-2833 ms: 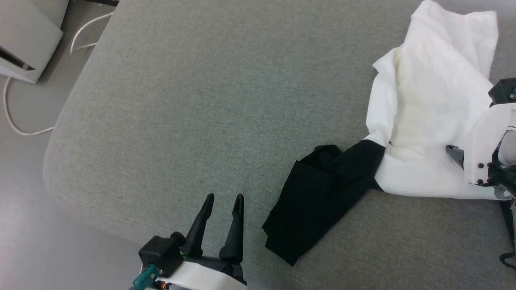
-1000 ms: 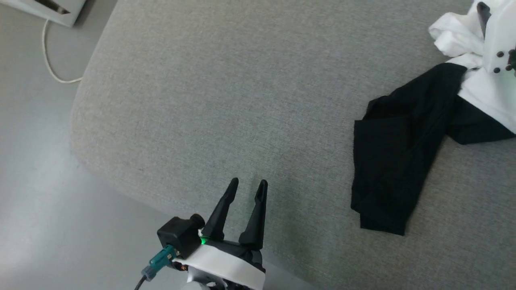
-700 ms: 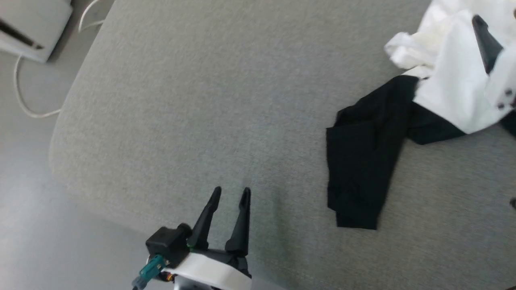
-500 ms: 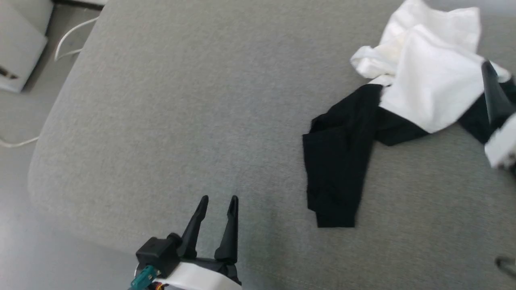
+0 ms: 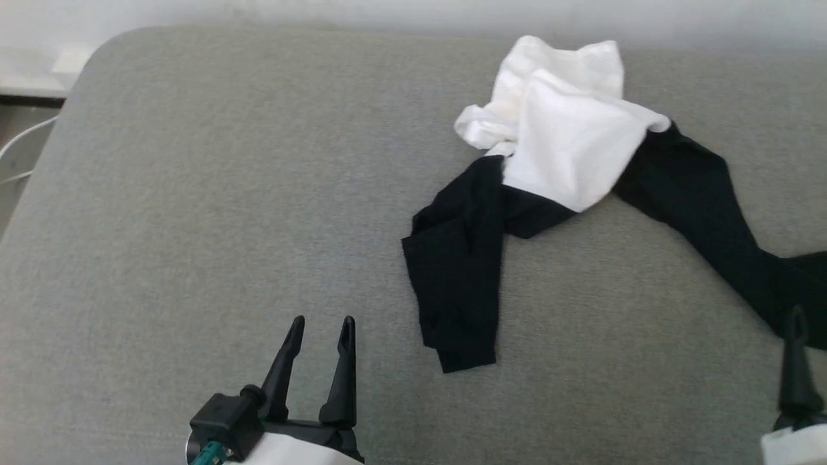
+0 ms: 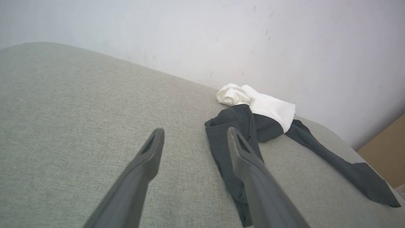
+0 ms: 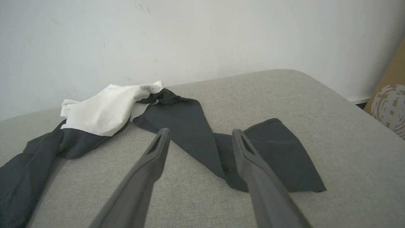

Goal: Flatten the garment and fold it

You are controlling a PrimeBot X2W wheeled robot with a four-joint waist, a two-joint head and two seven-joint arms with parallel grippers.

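The garment lies crumpled on a grey cushion (image 5: 226, 194). Its white body (image 5: 568, 129) is bunched at the back. One black sleeve (image 5: 459, 278) runs toward me, doubled over; the other (image 5: 711, 219) stretches out to the right. My left gripper (image 5: 321, 321) stands open over bare cushion, left of the near sleeve's end, apart from it. In the left wrist view that gripper (image 6: 195, 130) has nothing between its fingers. My right gripper (image 7: 201, 131) is open above the right sleeve's end (image 7: 278, 152); one of its fingers (image 5: 796, 361) shows at the lower right.
A white wall (image 6: 284, 47) rises right behind the cushion. A brown cardboard piece (image 7: 390, 101) stands past the cushion's right end. A white cable (image 5: 16, 148) lies on the floor past its left end. Wide bare cushion lies left of the garment.
The head camera has swung, shifting the whole picture. My right gripper has come away from the white body to the near right. The white cloth now lies bunched.
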